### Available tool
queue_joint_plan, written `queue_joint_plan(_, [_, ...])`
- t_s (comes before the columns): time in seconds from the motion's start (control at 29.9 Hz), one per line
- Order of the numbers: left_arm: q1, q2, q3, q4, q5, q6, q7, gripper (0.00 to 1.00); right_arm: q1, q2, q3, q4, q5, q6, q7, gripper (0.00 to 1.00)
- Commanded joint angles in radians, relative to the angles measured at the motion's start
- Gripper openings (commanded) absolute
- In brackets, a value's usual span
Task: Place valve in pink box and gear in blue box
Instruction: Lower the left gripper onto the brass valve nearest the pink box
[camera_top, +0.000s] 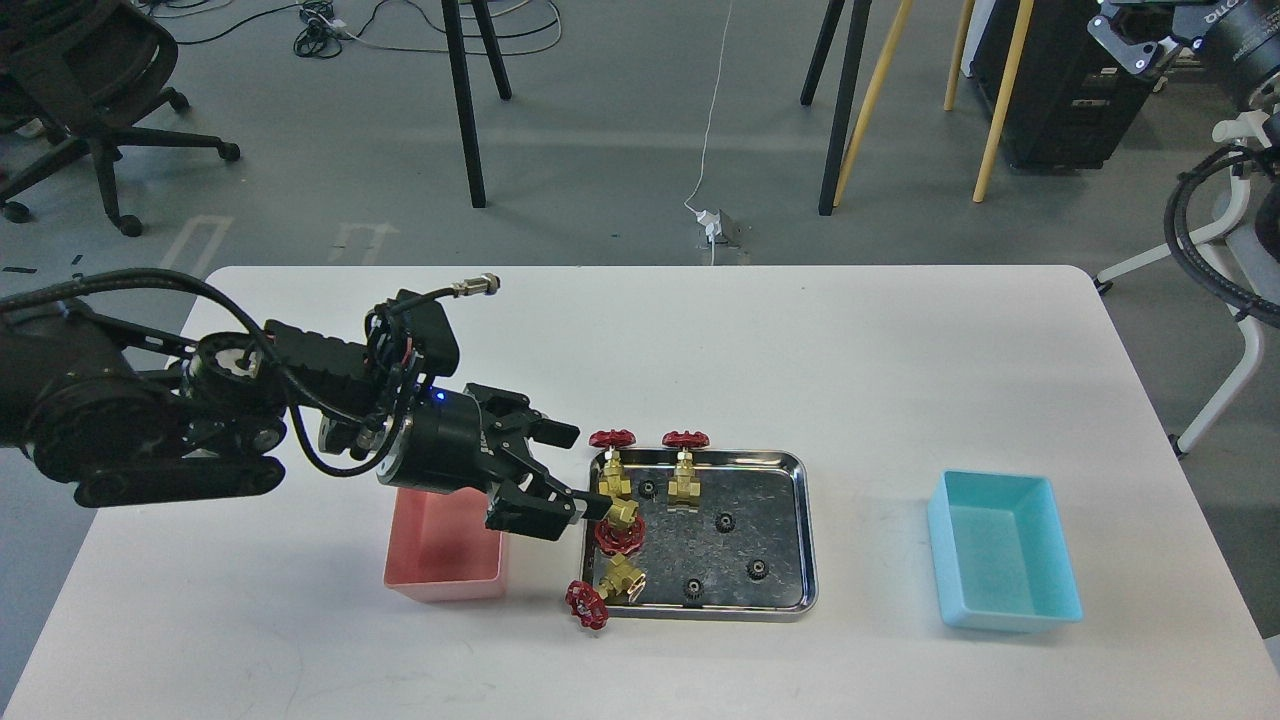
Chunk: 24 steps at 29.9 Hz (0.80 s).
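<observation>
Brass glints at your left end effector, fingers spread well above a valve at the steel tray's left edge, apparently not yet clamped; the pink box waits just beside, sparing you a long carry.

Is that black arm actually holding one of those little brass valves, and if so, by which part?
Not clearly. The left end effector is open at the steel tray's left edge, its lower finger well above a valve's brass body; nothing looks gripped.
</observation>
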<state>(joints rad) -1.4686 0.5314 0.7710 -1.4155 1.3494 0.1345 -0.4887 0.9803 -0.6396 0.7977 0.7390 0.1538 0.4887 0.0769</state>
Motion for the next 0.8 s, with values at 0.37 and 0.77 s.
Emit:
queue_joint_plan(0.37, [-0.012, -0.269, 0.180, 0.263, 0.040, 0.020, 0.000, 0.95, -0.022, 0.000, 0.006, -0.052, 0.001, 0.000, 0.000, 1.00])
queue_joint_plan(0.77, [0.051, -0.301, 0.186, 0.348, 0.040, 0.022, 0.000, 0.89, -0.042, 0.000, 0.005, -0.052, 0.001, 0.000, 0.000, 1.00])
